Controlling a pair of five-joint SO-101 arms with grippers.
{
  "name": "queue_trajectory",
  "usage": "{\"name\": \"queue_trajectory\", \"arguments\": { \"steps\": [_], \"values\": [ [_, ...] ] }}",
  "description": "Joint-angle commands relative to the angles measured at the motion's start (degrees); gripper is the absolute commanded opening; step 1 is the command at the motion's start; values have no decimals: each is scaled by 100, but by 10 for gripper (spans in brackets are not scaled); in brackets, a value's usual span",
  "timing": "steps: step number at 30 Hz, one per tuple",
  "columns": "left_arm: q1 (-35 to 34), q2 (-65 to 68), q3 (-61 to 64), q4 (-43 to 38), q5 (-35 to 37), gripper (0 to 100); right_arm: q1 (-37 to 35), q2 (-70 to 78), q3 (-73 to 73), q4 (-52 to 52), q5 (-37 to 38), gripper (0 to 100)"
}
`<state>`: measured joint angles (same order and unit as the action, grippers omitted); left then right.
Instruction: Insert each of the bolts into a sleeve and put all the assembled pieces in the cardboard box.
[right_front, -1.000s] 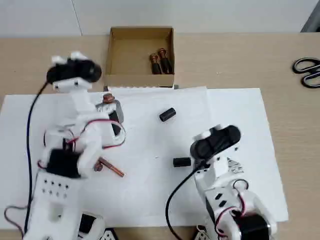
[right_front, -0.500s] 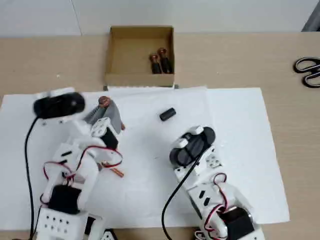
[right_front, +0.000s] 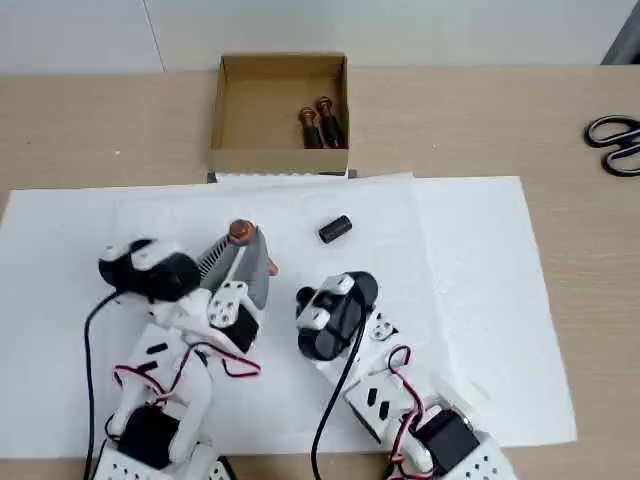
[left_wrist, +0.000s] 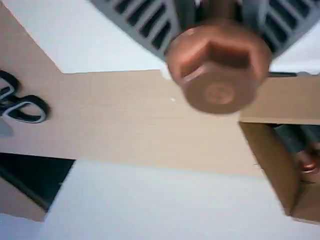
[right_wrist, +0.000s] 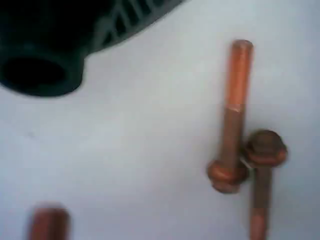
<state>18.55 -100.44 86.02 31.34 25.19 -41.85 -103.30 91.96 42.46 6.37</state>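
Note:
My left gripper is shut on a copper bolt, which stands tilted above the white paper; its hexagonal head sits close between the grey ribbed fingers. The right arm leans over the paper just right of it. Its gripper is shut on a black sleeve whose open bore faces the camera. Two loose bolts lie side by side on the paper beyond the sleeve. A second black sleeve lies on the paper. The cardboard box holds two assembled pieces.
Scissors lie at the far right table edge, off the paper. The white paper covers the work area and has free room on its right half. The box's near wall meets the paper's far edge.
The left arm carried its bolt right and toward the table's front. The right arm swung left toward it, and the sleeve that lay beside it is off the paper.

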Motion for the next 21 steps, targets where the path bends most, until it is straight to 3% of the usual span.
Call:
{"name": "queue_trajectory", "arguments": {
  "steps": [1, 13, 21],
  "values": [
    [97, -387, 75, -176, -35, 6, -154, -57, 18, -207, 62, 2],
    [721, -316, -268, 229, 158, 6, -145, -57, 0, -207, 62, 2],
    [712, -316, -286, 475, 167, 6, -119, -66, -53, -207, 62, 2]
  ]
}}
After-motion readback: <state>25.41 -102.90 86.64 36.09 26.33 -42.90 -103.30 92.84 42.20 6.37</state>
